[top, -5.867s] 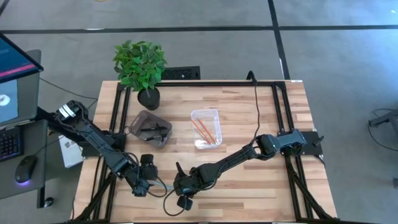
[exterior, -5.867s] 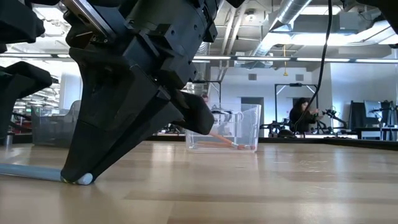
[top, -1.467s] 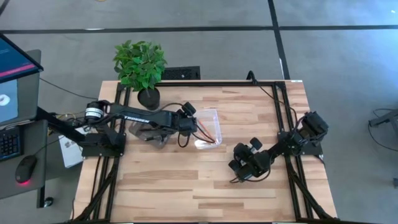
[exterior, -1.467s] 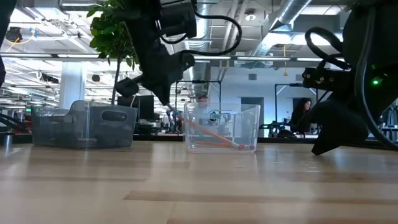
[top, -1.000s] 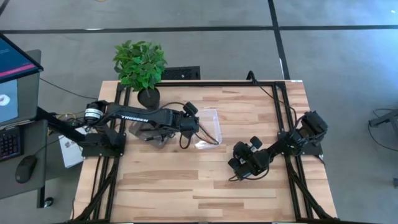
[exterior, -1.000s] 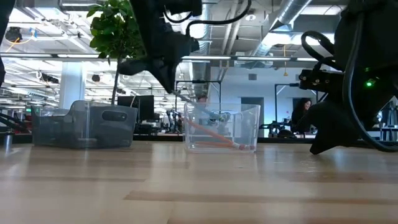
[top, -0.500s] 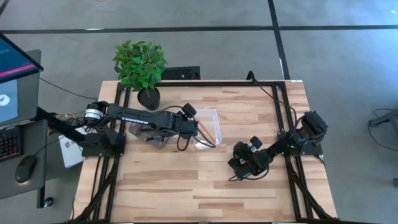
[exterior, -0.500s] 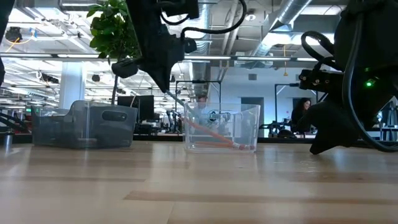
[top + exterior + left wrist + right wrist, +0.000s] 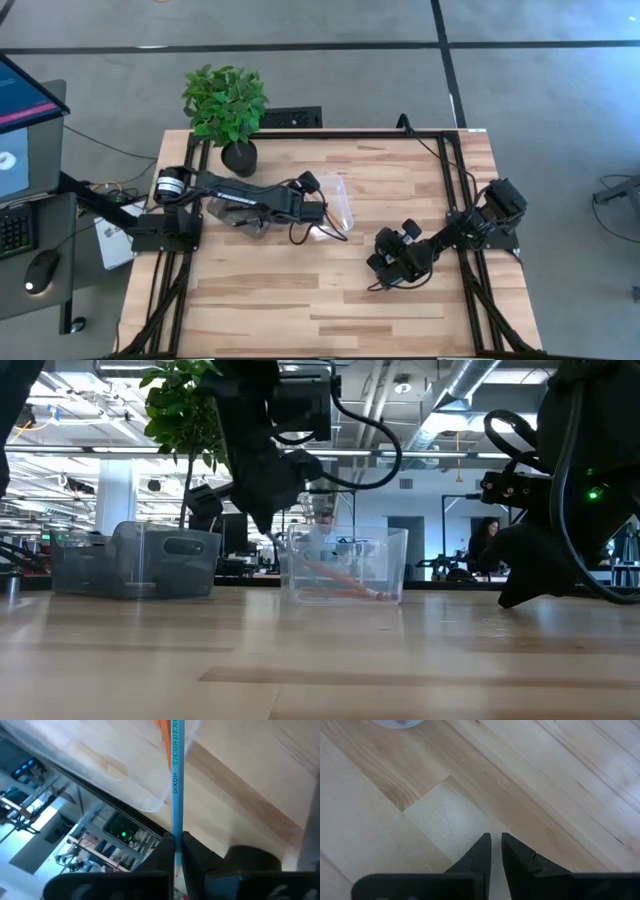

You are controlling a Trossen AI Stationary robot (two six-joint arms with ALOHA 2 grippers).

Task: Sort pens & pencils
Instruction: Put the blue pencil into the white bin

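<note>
My left gripper (image 9: 318, 213) reaches over the left wall of the clear tray (image 9: 345, 195) and is shut on a light blue pencil (image 9: 177, 785). The pencil points on into the tray, where orange pencils (image 9: 335, 582) lie on the floor. The grey tray (image 9: 130, 560) stands left of it. My left arm lies over the grey tray, so the pens are partly hidden. My right gripper (image 9: 383, 272) hangs low over the table's right half, shut but for a narrow slit, with nothing in it. My left gripper pinches the light blue pencil between its two fingertips (image 9: 167, 851), near the pencil's near end (image 9: 177, 831). The pencil runs straight on from the fingers, in line with them. They come slanting down from the table's left. Its far end passes out of the wrist view beside the orange pencils (image 9: 164, 732).
A potted plant (image 9: 225, 105) stands at the far left corner, behind the grey tray. Black frame rails run along the table's left and right sides. Bare wood lies across the near half of the table. A person sits far off in the room behind.
My left gripper has come up and toward the far edge to the clear tray's left wall, now shut on the blue pencil. The clear tray has slid a little toward the table's left.
</note>
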